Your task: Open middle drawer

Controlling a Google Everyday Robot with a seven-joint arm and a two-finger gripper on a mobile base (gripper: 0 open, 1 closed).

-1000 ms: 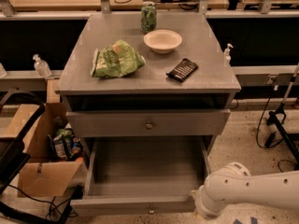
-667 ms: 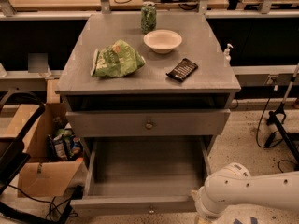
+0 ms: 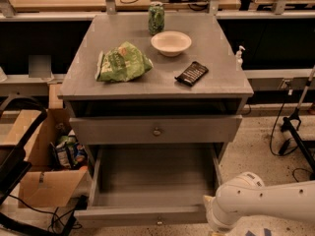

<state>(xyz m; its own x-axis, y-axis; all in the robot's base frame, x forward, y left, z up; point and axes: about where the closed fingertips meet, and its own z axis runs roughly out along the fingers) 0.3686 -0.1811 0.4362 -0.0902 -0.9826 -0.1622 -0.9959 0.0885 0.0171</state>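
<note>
The middle drawer [image 3: 123, 130] is a grey wide front with one small round knob [image 3: 156, 131]; it sits flush with the grey cabinet, shut. Below it the bottom drawer [image 3: 147, 214] is pulled far out and shows an empty inside. Above it is a dark gap under the cabinet top. Only a white arm segment [image 3: 261, 205] shows at the bottom right, next to the open bottom drawer's right front corner. My gripper is out of view, past the bottom edge.
On the cabinet top [image 3: 123, 90] lie a green chip bag [image 3: 122, 63], a white bowl [image 3: 171, 43], a green can [image 3: 156, 17] and a dark snack bar [image 3: 192, 73]. An open cardboard box [image 3: 44, 181] stands on the floor at left. Cables and a stand [image 3: 295, 127] are at right.
</note>
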